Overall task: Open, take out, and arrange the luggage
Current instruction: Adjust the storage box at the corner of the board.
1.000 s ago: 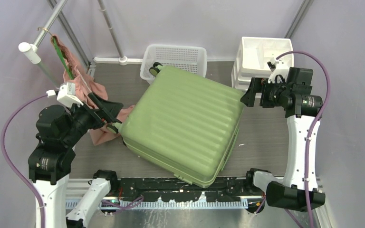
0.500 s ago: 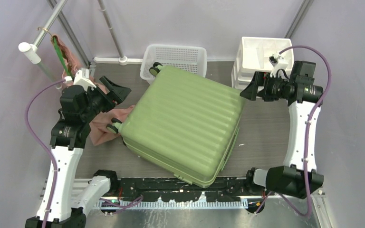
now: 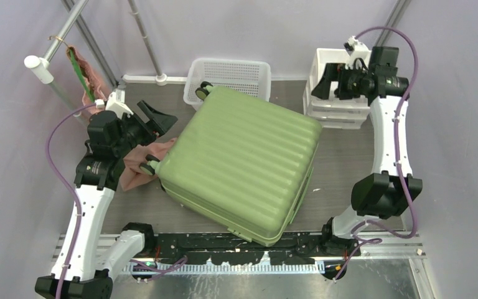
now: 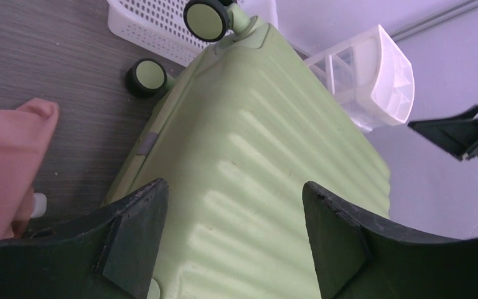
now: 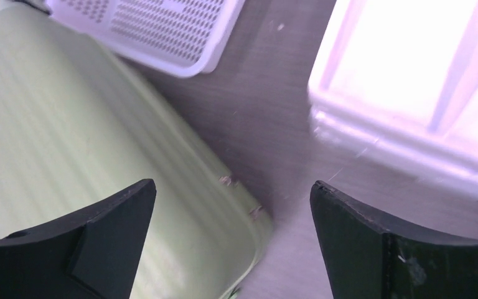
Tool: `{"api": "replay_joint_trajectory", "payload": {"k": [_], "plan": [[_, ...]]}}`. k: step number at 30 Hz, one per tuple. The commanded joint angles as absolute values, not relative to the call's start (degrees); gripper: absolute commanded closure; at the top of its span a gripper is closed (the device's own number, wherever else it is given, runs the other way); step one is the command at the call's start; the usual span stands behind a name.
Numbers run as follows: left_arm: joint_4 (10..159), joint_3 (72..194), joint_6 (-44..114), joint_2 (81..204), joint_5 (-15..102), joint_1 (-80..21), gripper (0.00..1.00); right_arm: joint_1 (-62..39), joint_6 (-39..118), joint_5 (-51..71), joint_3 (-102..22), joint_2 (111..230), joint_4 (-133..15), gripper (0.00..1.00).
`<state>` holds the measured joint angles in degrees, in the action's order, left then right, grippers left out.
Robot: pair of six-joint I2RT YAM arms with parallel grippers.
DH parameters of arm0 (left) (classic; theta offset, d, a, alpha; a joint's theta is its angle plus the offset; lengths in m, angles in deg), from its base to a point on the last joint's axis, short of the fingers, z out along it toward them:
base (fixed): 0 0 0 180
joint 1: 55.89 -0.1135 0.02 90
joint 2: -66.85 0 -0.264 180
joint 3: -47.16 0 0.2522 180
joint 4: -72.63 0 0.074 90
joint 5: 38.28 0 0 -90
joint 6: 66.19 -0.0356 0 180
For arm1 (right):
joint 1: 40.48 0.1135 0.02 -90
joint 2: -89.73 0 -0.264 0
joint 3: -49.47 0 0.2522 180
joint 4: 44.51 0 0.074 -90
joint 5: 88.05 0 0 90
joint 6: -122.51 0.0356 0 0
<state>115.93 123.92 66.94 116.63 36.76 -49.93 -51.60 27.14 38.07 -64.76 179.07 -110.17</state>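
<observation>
Green ribbed shell takes up the middle of the table (image 3: 342,168): the luggage (image 3: 243,165) lies flat and closed, turned askew, one corner reaching the near edge at 6 o'clock. Its wheels (image 3: 204,88) point to about 10 o'clock; at 12 o'clock the white basket (image 3: 227,71) stands (touching or just beside, I cannot tell). White drawers (image 3: 339,68) sit at 2 o'clock of the luggage, apart from it. A pink cloth (image 3: 138,162) lies at 9 o'clock, against the shell's edge. My left gripper (image 4: 233,190) hangs over that cloth at about 10 o'clock and looks along the ribbed shell, jaws spread wide with nothing between them. My right gripper (image 5: 231,185) hovers high at 2 o'clock, over the front of the drawers, jaws even wider and empty.
</observation>
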Motion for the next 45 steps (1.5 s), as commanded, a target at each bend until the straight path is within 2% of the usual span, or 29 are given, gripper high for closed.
{"api": "replay_joint_trajectory", "payload": {"k": [1,7,12,20,24,28,33,36,39,42,45], "plan": [[110.04,123.05,67.64,116.79,33.53,-50.23,0.21,-45.53,21.65,20.28,-75.22,184.32,-106.08,0.02],[109.80,122.39,68.92,117.21,32.97,-50.25,0.23,-43.47,24.01,7.43,-86.99,196.25,-105.28,0.16],[111.09,121.87,68.90,116.18,33.34,-50.26,0.23,-43.38,24.51,6.08,-89.53,201.38,-103.05,0.27],[111.27,120.74,69.55,115.60,34.16,-50.26,0.24,-43.29,25.13,7.56,-93.38,207.20,-102.59,0.57],[111.29,121.06,69.77,115.94,34.11,-50.25,0.24,-43.72,24.21,4.49,-93.24,207.39,-103.04,0.79],[111.14,121.05,69.86,115.98,33.90,-50.24,0.25,-46.90,22.99,5.09,-92.25,205.69,-103.85,0.84],[109.27,120.34,70.45,116.51,32.84,-50.21,0.25,-50.40,18.20,9.38,-89.06,202.61,-104.57,0.82],[107.83,120.61,70.56,117.50,31.81,-50.27,0.25,-50.75,15.71,10.27,-87.02,201.06,-105.12,0.77],[107.67,121.96,70.56,118.75,31.05,-50.24,0.25,-51.08,15.47,8.66,-87.29,200.03,-106.14,0.50],[108.02,123.28,70.56,119.76,30.67,-50.25,0.25,-51.66,15.63,14.86,-88.16,196.68,-108.85,0.22],[108.29,124.20,70.49,120.59,30.56,-50.22,0.25,-51.60,14.51,24.51,-85.50,190.49,-111.14,0.03]]}}
